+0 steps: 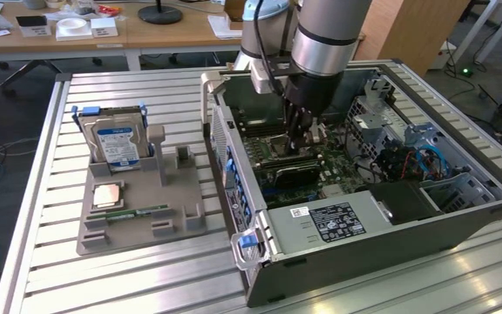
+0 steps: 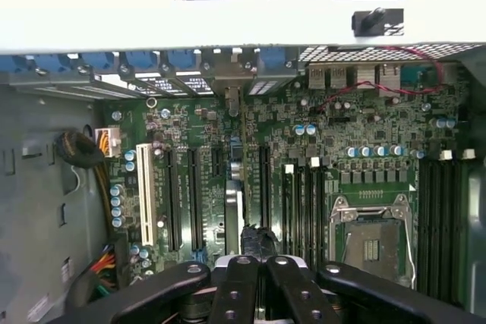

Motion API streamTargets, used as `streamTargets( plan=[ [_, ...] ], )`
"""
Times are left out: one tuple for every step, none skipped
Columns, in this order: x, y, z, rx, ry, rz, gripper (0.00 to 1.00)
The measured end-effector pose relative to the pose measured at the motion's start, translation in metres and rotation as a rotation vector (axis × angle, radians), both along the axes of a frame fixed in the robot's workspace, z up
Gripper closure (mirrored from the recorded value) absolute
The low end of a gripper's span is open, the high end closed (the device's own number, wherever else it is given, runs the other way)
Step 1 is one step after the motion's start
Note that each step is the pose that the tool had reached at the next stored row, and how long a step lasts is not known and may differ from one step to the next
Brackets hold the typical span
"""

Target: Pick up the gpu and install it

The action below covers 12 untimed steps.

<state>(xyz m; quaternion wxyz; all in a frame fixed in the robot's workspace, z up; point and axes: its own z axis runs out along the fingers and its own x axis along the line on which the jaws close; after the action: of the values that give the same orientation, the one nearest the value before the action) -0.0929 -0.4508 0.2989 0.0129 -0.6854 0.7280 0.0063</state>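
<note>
Slatted metal worktop [image 1: 146,275] carrying an open desktop computer case [image 1: 460,222], laid on its side towards the exterior view's right, and a grey parts holder [image 1: 138,226] towards that view's left, close beside the case. The robot arm [image 1: 325,33] descends from above into the case interior. The motherboard [image 2: 342,134] lies flat on the case floor, with a labelled power supply [image 1: 329,219] at the near end of the case. A silver hard drive [image 1: 116,144] with a blue-and-white label stands upright in the far end of the holder. The gpu [image 1: 297,173] is inside the case, standing on edge on the motherboard directly under the arm; the wrist view shows it edge-on [image 2: 234,210], running along an expansion slot to the rear bracket wall. The gripper [image 1: 300,140] has its fingers drawn together, tips at the card's upper edge [image 2: 257,252]; they do not pinch the card. An empty processor socket [image 2: 372,237] lies beside the memory slots. A narrow green memory stick [image 1: 133,212] and a copper-coloured square chip [image 1: 107,195] rest in the holder.
</note>
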Motion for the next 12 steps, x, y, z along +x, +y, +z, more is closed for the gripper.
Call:
streamTargets(
  plan=[
    [0.000,0.0000,0.0023,0.0000,0.0000,0.000,0.89],
    [0.000,0.0000,0.0050,0.0000,0.0000,0.000,0.89],
    [0.000,0.0001,0.0077,0.0000,0.0000,0.000,0.89],
    [0.000,0.0001,0.0103,0.0000,0.0000,0.000,0.89],
    [0.000,0.0001,0.0127,0.0000,0.0000,0.000,0.89],
    [0.000,0.0000,0.0148,0.0000,0.0000,0.000,0.89],
    [0.000,0.0001,0.0167,0.0000,0.0000,0.000,0.89],
    [0.000,0.0000,0.0185,0.0000,0.0000,0.000,0.89],
    [0.000,0.0000,0.0193,-0.0001,0.0000,0.000,0.89],
    [0.000,0.0001,0.0192,0.0002,-0.0001,0.000,0.89],
    [0.000,0.0001,0.0192,0.0002,-0.0001,0.000,0.89],
    [0.000,0.0001,0.0193,0.0000,0.0000,0.000,0.89]
  ],
)
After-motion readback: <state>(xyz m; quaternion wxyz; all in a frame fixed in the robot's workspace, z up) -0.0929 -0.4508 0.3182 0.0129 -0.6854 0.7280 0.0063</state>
